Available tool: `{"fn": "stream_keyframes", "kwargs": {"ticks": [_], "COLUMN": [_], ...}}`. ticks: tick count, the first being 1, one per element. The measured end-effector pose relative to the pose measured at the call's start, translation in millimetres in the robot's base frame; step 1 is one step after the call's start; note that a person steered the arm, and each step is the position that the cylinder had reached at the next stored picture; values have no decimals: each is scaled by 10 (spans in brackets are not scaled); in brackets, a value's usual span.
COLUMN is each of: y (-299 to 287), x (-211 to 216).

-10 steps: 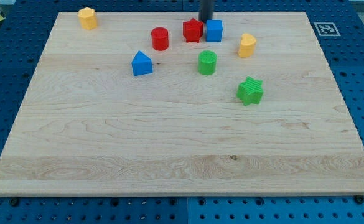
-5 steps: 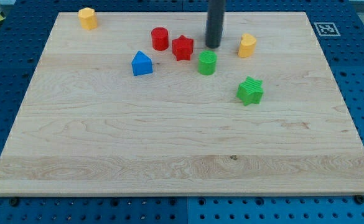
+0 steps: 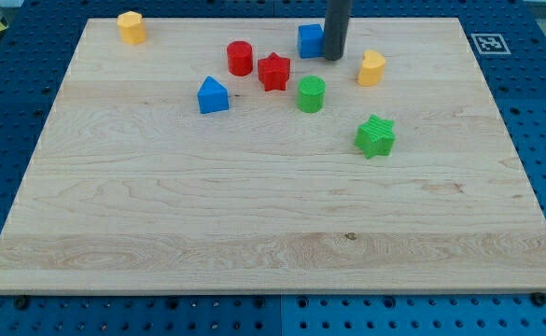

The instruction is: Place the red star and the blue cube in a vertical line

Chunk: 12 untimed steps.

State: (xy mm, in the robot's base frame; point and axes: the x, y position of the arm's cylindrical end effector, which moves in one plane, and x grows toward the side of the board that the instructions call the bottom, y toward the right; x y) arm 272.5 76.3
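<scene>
The red star [image 3: 273, 72] lies on the wooden board near the view's top centre, just right of a red cylinder [image 3: 240, 58]. The blue cube [image 3: 310, 40] sits above and to the right of the star, close to the board's top edge. My tip [image 3: 334, 58] stands right beside the cube, on its right side, touching or nearly touching it. The rod covers the cube's right edge.
A green cylinder [image 3: 311, 94] is just right of and below the star. A blue house-shaped block [image 3: 213, 95] lies to the left. A yellow block [image 3: 371, 68] is right of my tip. A green star [image 3: 375, 136] lies lower right. A yellow block [image 3: 132, 27] sits top left.
The red star slid down and left, away from the blue cube. The rod came across in front of the cube, then moved right, and the cube now shows at its left, slightly further left than before.
</scene>
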Motion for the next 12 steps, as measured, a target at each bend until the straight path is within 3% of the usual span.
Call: {"fn": "stream_keyframes", "kwargs": {"ticks": [3, 5, 9, 10, 12], "y": [-95, -114, -418, -357, -837], "x": [-117, -423, -377, -202, -121]}}
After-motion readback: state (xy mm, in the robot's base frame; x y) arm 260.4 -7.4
